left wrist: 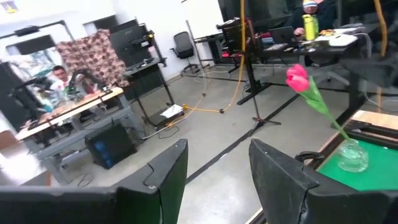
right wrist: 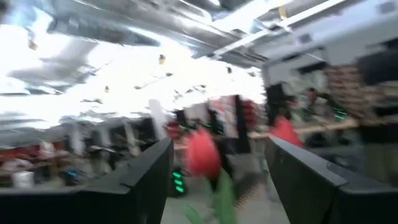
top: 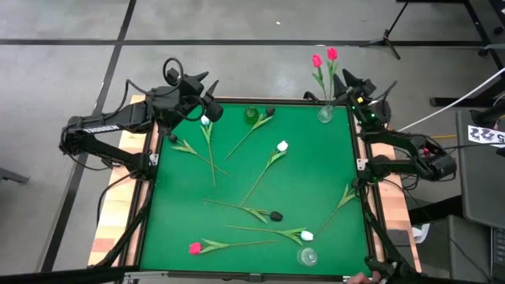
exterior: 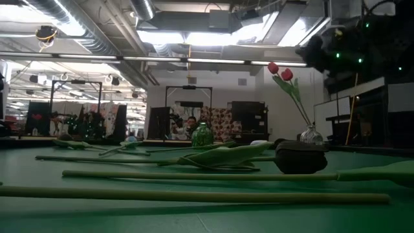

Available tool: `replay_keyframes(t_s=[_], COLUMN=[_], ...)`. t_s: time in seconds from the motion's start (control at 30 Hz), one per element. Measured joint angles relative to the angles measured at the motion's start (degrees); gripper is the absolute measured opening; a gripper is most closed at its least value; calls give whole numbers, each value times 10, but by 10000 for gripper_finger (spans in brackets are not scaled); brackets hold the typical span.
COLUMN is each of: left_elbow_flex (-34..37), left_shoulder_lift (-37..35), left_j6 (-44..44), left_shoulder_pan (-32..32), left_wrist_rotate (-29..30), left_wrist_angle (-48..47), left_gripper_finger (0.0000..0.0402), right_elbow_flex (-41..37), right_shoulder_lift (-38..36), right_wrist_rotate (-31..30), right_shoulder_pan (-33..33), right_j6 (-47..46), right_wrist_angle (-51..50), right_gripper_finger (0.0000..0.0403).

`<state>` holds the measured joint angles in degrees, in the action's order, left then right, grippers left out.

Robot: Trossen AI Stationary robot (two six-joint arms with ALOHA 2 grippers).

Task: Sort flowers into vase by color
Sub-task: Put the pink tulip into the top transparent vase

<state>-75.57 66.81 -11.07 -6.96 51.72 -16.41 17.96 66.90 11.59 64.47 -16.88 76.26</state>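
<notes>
Flowers (top: 272, 158) on green table (top: 316, 177), no legible writing

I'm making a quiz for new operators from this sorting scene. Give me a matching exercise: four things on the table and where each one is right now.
Things:
1. two red tulips
2. lone pink tulip
3. green vase
4. black tulip

Places, high view:
A. standing in the clear vase at the far right corner
B. far edge, middle
C. lying near the mat's centre, towards the near side
D. lying by the near left edge

Pairs: 1-A, 2-D, 3-B, 4-C
</notes>
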Motion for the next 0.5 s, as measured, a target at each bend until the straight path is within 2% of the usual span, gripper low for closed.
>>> replay_keyframes(t_s=[0.13,0.23,0.33,0.5], left_elbow_flex=[0,0,0,0], left_shoulder_lift=[0,0,1,0], left_j6=[0,0,1,-6], left_shoulder_pan=[0,0,0,1], left_wrist_rotate=[-57,-98,-104,-105], left_wrist_angle=[-21,-40,-45,-43], left_gripper_finger=[168,168,169,169], right_elbow_flex=[50,104,184,349], right_shoulder_lift=[-34,-57,-72,-63], right_wrist_rotate=[67,113,141,127], right_shoulder_pan=[-13,-53,-109,-243], right_j6=[-55,-54,-18,89], right_wrist_angle=[-63,-161,-320,-639], right_gripper_finger=[250,250,250,250])
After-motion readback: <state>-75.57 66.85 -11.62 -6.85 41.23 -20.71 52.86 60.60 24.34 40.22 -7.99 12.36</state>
